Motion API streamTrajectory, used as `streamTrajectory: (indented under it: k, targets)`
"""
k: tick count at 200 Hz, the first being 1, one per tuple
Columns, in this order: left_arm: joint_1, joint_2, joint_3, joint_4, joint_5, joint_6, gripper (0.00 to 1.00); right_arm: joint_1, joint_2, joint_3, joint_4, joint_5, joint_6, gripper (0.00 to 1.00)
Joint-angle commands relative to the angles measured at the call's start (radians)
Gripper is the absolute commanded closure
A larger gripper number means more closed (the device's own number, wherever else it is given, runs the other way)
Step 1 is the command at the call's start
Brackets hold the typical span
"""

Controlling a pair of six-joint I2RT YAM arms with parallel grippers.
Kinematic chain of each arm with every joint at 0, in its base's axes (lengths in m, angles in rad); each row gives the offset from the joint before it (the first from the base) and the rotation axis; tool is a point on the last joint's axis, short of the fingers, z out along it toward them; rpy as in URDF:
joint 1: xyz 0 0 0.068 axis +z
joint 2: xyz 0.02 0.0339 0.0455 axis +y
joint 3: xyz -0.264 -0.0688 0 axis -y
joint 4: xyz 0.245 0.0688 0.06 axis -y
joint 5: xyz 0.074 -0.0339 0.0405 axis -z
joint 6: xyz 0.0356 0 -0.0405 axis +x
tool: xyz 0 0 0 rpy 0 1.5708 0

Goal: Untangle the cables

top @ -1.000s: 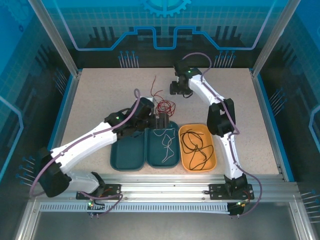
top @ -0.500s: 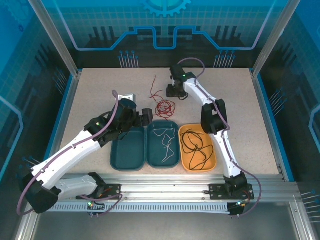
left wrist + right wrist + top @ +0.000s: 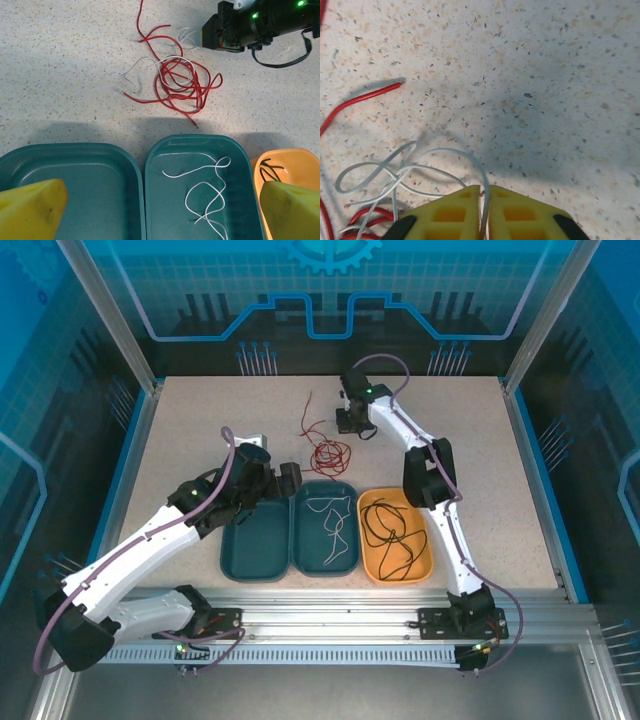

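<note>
Speckled tabletop [image 3: 200,430] carried a red cable [image 3: 177,82] knotted with a thin white cable [image 3: 445,152]. At the tangle's far edge the right gripper [image 3: 484,212] was clenched on that white strand. Nearside, the left gripper [image 3: 160,200] hung spread wide over glossy teal trays [image 3: 90,175]. One tray held a squiggly white wire [image 3: 200,192]; a black cable [image 3: 390,535] coiled in the orange tray [image 3: 425,560].
</note>
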Motion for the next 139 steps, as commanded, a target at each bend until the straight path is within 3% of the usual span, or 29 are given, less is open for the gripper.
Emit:
streamTrajectory:
  k: [1,78,139]
  targets:
    - [0.011,-0.020,-0.009,-0.002,0.004,-0.030,0.01,0.009,-0.092,-0.020,0.023,0.024,-0.019,0.91]
    - [0.019,-0.024,-0.025,-0.011,-0.003,-0.049,0.01,0.023,-0.240,-0.112,0.033,0.126,-0.030,0.91]
    - [0.028,-0.019,-0.034,0.005,0.011,-0.061,0.01,0.044,-0.467,-0.334,0.138,0.138,-0.055,0.90]
